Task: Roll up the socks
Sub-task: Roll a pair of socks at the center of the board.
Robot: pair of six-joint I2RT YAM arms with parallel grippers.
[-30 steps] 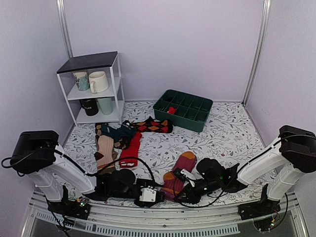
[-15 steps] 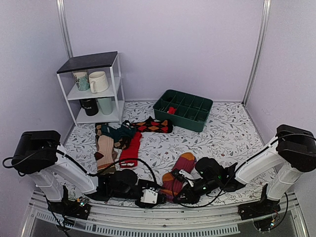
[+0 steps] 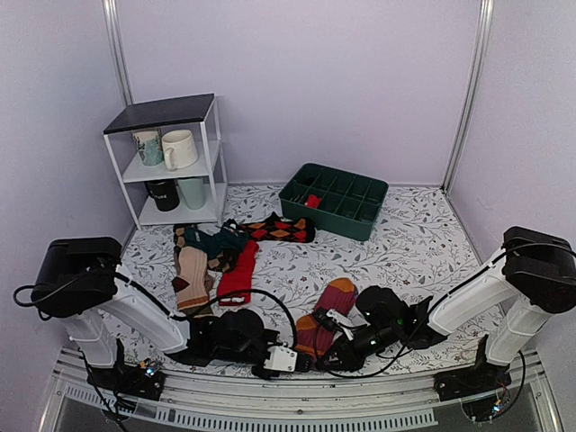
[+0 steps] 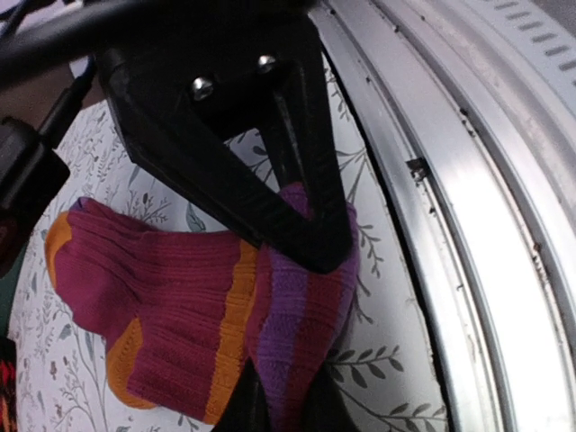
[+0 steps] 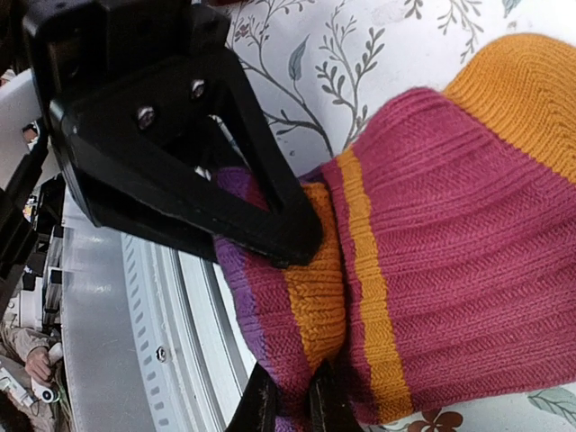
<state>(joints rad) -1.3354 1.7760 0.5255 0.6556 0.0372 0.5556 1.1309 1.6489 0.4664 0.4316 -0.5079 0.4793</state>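
1. A white tablecloth with a grey leaf print (image 3: 405, 252) covers the work surface, and a metal rail (image 3: 270, 400) runs along its near edge.
2. A white wire shelf rack with a dark top (image 3: 162, 112) stands at the far left, with ceramic mugs on its two shelves.
3. A dark green plastic compartment tray (image 3: 328, 221) sits far centre with a small red item in one cell.
4. Loose socks lie in a heap between rack and tray: a plain red sock (image 3: 239, 270), a black-red argyle sock (image 3: 281, 229), a tan-and-brown striped sock (image 3: 191, 274) and a teal sock (image 3: 216, 241).
5. A maroon ribbed knit sock (image 3: 326, 310) with orange toe and heel lies flat near the front rail, its purple-and-orange striped cuff towards the rail.
6. The left gripper (image 4: 288, 333) pinches the purple cuff edge, one black finger on the far side of the fabric and one on the rail side.
7. The right gripper (image 5: 292, 324) clamps the same cuff just beside it, with its fingers pressed through the orange bands.
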